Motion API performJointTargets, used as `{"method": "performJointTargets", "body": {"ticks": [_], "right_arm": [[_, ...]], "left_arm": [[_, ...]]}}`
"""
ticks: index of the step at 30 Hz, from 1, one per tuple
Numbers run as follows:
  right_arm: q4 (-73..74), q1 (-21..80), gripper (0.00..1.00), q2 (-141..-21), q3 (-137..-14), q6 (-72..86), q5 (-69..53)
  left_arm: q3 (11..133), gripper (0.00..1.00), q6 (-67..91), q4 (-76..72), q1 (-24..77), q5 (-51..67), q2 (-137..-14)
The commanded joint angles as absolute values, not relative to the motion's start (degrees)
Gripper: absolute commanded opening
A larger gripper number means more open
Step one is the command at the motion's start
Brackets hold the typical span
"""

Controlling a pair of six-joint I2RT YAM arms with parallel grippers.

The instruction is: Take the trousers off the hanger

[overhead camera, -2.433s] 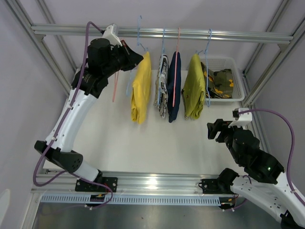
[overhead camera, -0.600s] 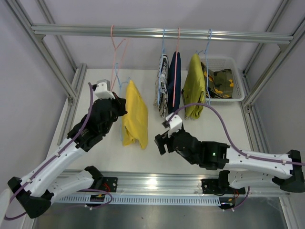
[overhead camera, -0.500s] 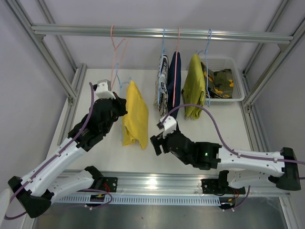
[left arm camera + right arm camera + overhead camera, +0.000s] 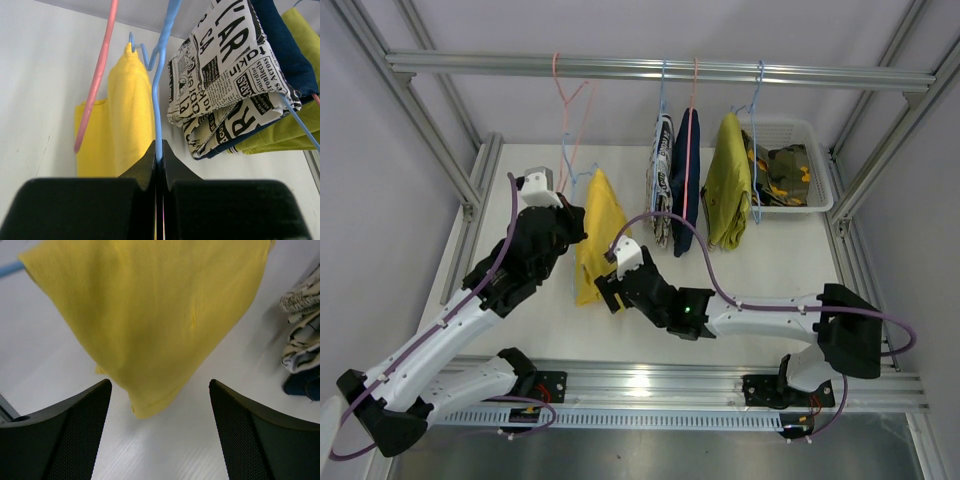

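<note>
- Done so far, by my reading: only the camouflage trousers (image 4: 782,170) are off a hanger, lying in the white basket (image 4: 820,206) at the far right of the tabletop (image 4: 740,270); a bare pink hanger (image 4: 566,110) hangs from the rail (image 4: 660,68)
- In hand now: the yellow trousers (image 4: 601,238) are draped over a blue hanger (image 4: 160,100), which appears to be held below the rail and over the tabletop rather than hooked on it
- The left pincer (image 4: 159,155) is clenched on the wire of that blue hanger, the wire running up from between its closed fingers in the left wrist view
- The right pincer (image 4: 160,385) is released, fingers spread wide, just beside the lower end of the yellow trousers; the right wrist view shows the cloth's bottom corner ahead of the gap, and I cannot tell whether anything touches it
- Likely step: close on the hanging yellow cloth and draw it off the bar while the left side keeps the hanger
- Left to do: the black-and-white print trousers (image 4: 661,180), the navy trousers (image 4: 686,185) and the mustard-olive trousers (image 4: 726,185) all hang on the rail side by side, untouched
</note>
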State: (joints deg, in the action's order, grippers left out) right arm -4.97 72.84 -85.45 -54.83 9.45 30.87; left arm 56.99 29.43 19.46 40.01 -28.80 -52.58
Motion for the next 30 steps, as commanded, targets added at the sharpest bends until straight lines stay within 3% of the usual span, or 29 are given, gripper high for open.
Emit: {"method": "performJointTargets", "body": {"ticks": [1,13,30], "right_arm": [[-13.44,72.25,0.84,-88.85,-60.29,8.09,28.48],[-15.56,70.93,0.84,-94.04,-64.25,6.77,30.66],[-14.24,68.12,0.85,-92.64,-62.67,5.54,34.19]], "left_arm": [[58.27,0.01,28.13,14.94,40.25,-30.32,-50.71],[58.54,0.01,29.36,15.56,38.06,-27.07,-51.07],[58.80,0.00,29.44,15.82,36.91,-25.40,-51.24]]}}
